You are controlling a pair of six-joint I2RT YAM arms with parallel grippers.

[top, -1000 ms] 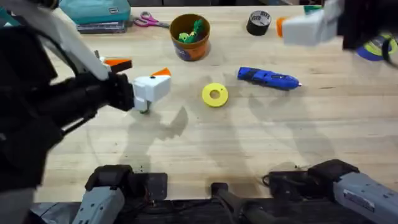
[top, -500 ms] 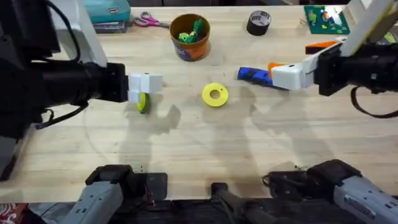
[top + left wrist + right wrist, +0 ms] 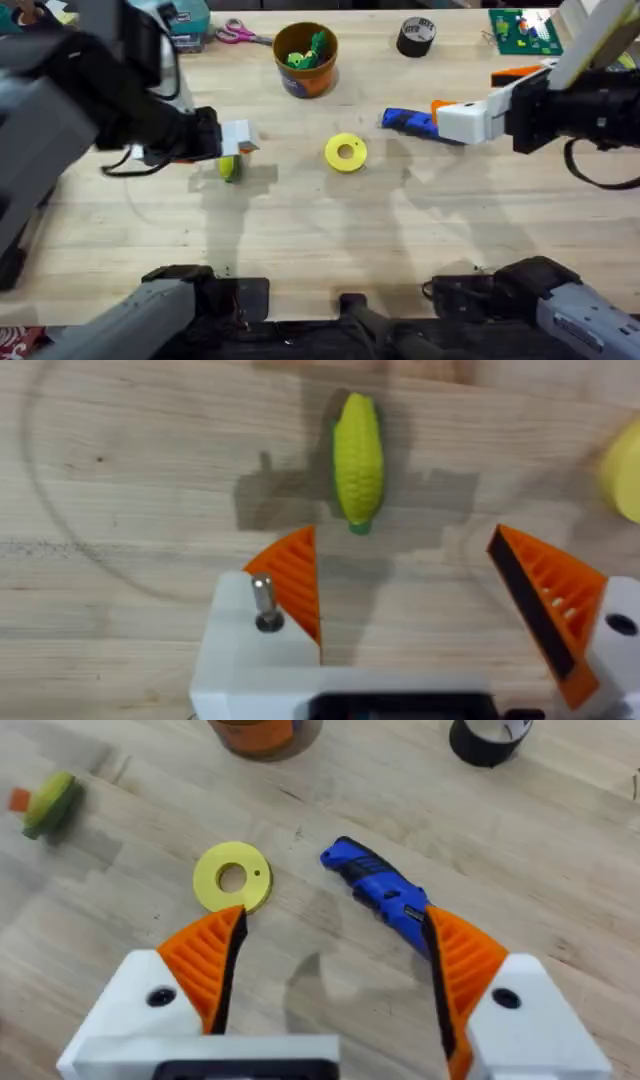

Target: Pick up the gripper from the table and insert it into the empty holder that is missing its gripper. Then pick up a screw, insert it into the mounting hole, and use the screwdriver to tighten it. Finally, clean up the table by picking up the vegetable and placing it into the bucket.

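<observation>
Corn [image 3: 357, 458] lies bare on the table [image 3: 330, 240], just ahead of the left gripper [image 3: 420, 585], whose orange pads stand spread with nothing between them. From above, the corn sits at about 8 o'clock from the bucket [image 3: 305, 60], well apart from it, with the left gripper [image 3: 235, 150] right over it.

Risk one: the cob is bumpy but round. If the pads close across its narrow waist off-centre, it is likely to roll or squirt out toward 12 o'clock on the table. Its long axis runs roughly along the gripper's line of approach, so the pads would meet its long sides, which helps.

Risk two: the carry to the bucket, up at 1 o'clock from the corn. A loose pinch could drop the cob short, or the wrist could clip the bucket's rim and tip the toy pieces out.

Risk three: the right gripper [image 3: 330, 955], also spread and empty, hovers over the screwdriver [image 3: 375, 895], with the yellow ring [image 3: 232, 877] near it. A swing toward the bucket from both sides could bring the arms together.

A screw-like pin [image 3: 263, 600] stands in the left finger's white base; whether it is fully seated I cannot tell.
</observation>
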